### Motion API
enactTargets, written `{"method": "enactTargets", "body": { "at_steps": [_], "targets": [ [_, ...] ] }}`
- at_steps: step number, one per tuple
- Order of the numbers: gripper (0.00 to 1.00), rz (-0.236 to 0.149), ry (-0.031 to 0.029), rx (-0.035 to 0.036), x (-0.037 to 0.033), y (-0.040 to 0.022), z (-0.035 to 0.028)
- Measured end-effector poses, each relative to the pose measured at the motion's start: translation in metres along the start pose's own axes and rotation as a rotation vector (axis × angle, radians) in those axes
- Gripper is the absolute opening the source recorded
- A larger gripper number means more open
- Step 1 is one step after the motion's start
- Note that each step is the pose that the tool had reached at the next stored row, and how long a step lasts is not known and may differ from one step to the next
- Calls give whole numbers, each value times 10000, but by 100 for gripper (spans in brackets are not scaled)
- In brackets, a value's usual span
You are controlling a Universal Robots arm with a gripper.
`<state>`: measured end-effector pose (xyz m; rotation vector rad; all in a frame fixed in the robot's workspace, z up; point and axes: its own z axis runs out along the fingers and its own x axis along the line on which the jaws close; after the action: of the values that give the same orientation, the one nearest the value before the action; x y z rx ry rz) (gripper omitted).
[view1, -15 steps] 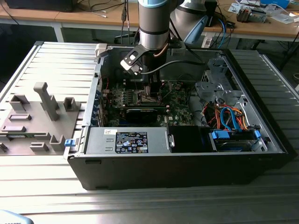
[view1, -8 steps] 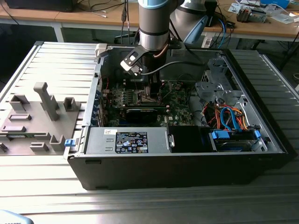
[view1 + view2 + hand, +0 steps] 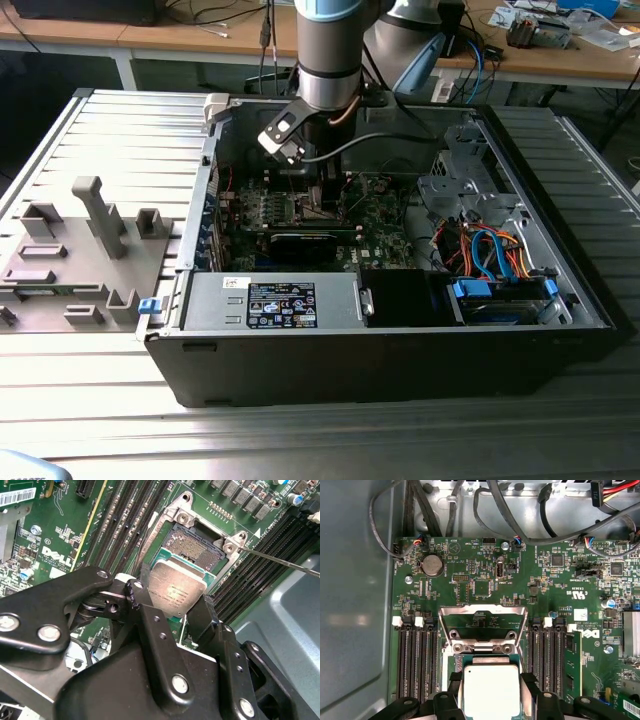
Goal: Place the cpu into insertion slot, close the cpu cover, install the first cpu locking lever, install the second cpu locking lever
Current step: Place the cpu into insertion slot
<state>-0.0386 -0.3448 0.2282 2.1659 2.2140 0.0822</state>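
Status, working outward from the tool:

- Gripper (image 3: 171, 599): your jaws are closed on the cpu (image 3: 176, 586), one finger on each of two opposite edges. The first wrist view shows the same grip, chip (image 3: 491, 690) metal side up.
- Insertion slot (image 3: 194, 546): just beyond the chip. Part of the contact field is bare and the chip overlaps only the near side. I judge it held over the socket and not seated, so step one is not done.
- Cpu cover (image 3: 482, 611): raised on its hinge, with the board visible through its window. Not closed.
- Locking lever (image 3: 282, 564): a thin rod sticks out past the socket corner, unlatched as far as I can tell. I can't pick out the second one.
- Farther out, the arm (image 3: 330, 50) reaches down into the open computer case (image 3: 400, 350).

Net: all four steps are open and you're on the first.
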Motion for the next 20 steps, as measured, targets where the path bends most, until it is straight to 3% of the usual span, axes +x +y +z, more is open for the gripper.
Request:
{"method": "enactTargets", "body": {
  "at_steps": [20],
  "targets": [
    [55, 0, 0, 0, 0, -3, 43]
  ]
}}
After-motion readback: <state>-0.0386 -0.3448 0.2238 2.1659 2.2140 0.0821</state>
